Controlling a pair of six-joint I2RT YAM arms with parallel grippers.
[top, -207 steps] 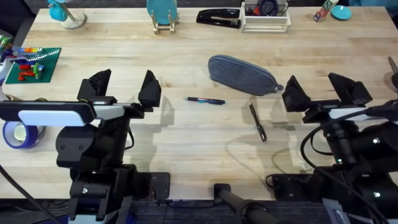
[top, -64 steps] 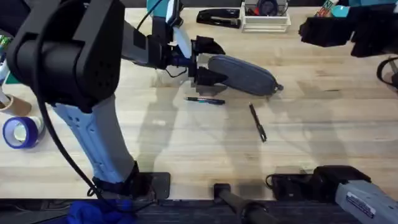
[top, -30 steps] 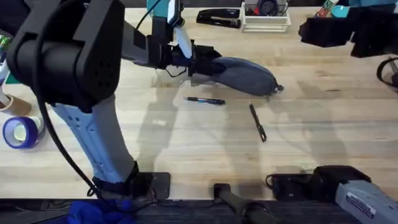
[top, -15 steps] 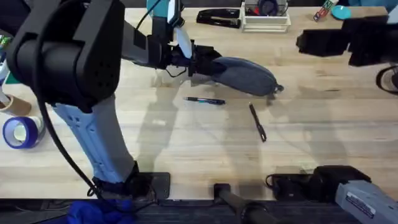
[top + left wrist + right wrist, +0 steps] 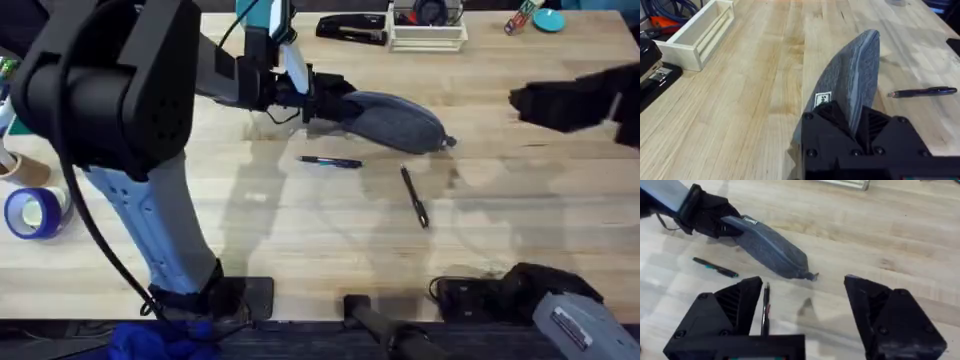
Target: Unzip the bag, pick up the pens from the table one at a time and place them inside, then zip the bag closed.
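Across the whole scene spreads the table [image 5: 300,240], pale planks with the grain running side to side. Over its left half the left arm [image 5: 120,110] reaches up from its base and bends toward the middle, ending in the left gripper [image 5: 322,100], which is clamped on the left end of the bag [image 5: 395,120]; from the left wrist, the black fingers [image 5: 840,117] pinch the grey fabric just below a small white tag, and the bag stretches away from them along the wood. That pinched end looks lifted a little, while the far end with the zip pull rests on the table. At the right edge hovers the right gripper [image 5: 570,100], dark and blurred, well apart from the bag; from the right wrist its two fingers [image 5: 735,302] are spread wide with nothing between them. Just in front of the bag lies the blue-and-black pen [image 5: 330,161], side to side, and to its right the dark pen [image 5: 414,196], angled toward the near edge. Along the far edge sit a black stapler [image 5: 352,28] and a white tray [image 5: 428,35].
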